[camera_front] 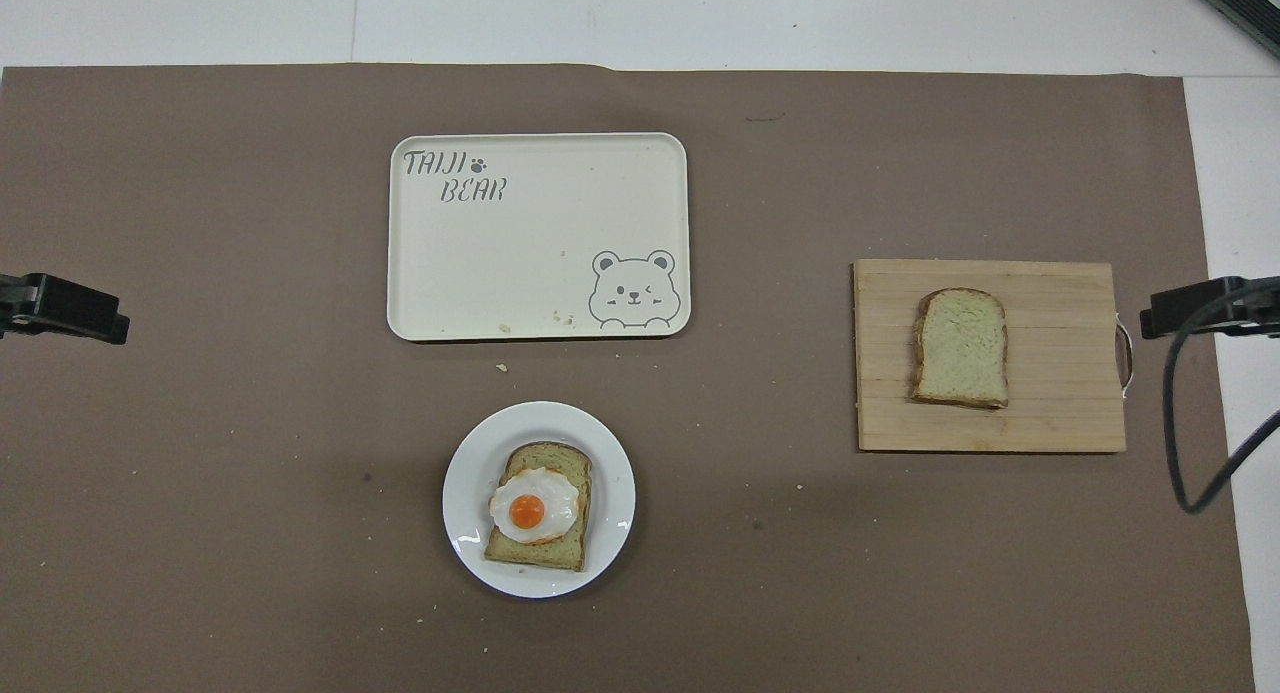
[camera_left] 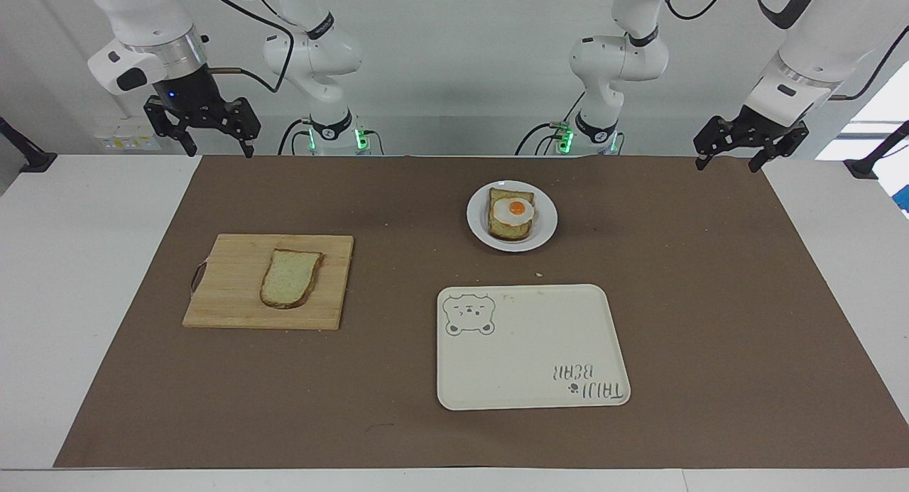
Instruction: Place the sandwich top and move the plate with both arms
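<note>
Both end effectors are up in the air at opposite ends of the worktop, fingers spread wide, nothing held. Left end effector (camera_left: 734,158) hangs over the side of the brown mat (camera_left: 710,300) at the left arm's end; only its black tip (camera_front: 65,309) shows in the overhead view. Right end effector (camera_left: 211,145) hangs over the mat's edge at the right arm's end, tip (camera_front: 1195,310) just poking into the overhead view with a black cable looping below it.

Sandwich top (camera_left: 289,277) lies flat on a wooden cutting board (camera_left: 227,293), toward the right arm's end, rounded end pointing away from the robots. Pale speckled crumb, brown crust. Board has a small metal handle on the edge facing the right arm's end of the worktop. Neither end effector is near it.

Plate (camera_left: 476,222) sits on the mat closer to the robots, around mid-worktop and somewhat toward the left arm's end. On it: a second bread slice (camera_left: 506,229) with a fried egg (camera_left: 513,210) on top, yolk up. No top slice on that yet.

Cream tray (camera_left: 540,336) with a bear drawing and "TAIJI BEAR" lettering lies farther from the robots than the plate, just apart from it, not touching. A few crumbs on the tray's near edge and scattered on the mat between tray and plate.

Plate and board are well apart from each other.
</note>
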`<control>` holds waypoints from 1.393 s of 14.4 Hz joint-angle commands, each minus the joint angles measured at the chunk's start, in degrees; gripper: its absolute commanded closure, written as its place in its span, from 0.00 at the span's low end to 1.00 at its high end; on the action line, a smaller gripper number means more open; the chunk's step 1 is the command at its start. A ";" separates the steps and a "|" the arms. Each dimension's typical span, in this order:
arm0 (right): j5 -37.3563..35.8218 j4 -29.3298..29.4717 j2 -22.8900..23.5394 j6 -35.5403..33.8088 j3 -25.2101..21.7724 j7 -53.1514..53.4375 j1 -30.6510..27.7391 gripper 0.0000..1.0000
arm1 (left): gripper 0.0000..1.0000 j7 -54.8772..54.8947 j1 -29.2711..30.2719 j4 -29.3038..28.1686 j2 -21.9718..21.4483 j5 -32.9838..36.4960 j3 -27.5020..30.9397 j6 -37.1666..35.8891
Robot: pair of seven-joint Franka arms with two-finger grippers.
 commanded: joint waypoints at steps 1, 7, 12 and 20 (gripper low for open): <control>1.01 -1.96 -1.21 2.64 -0.11 -1.83 -0.79 0.00 | 0.00 -0.51 0.07 0.85 0.19 0.61 0.00 -1.14; 1.18 -7.48 0.28 11.51 -0.03 -3.93 -2.01 0.00 | 0.00 -0.51 0.07 0.85 0.19 0.61 0.00 -1.05; 3.29 -17.77 3.79 23.45 -0.03 -9.90 -4.91 0.00 | 0.00 -0.51 0.07 0.85 0.19 0.61 0.00 -1.05; 8.65 -29.46 10.04 40.68 -0.03 -16.49 -7.55 0.00 | 0.00 -0.42 0.07 0.85 0.19 0.61 0.00 -1.05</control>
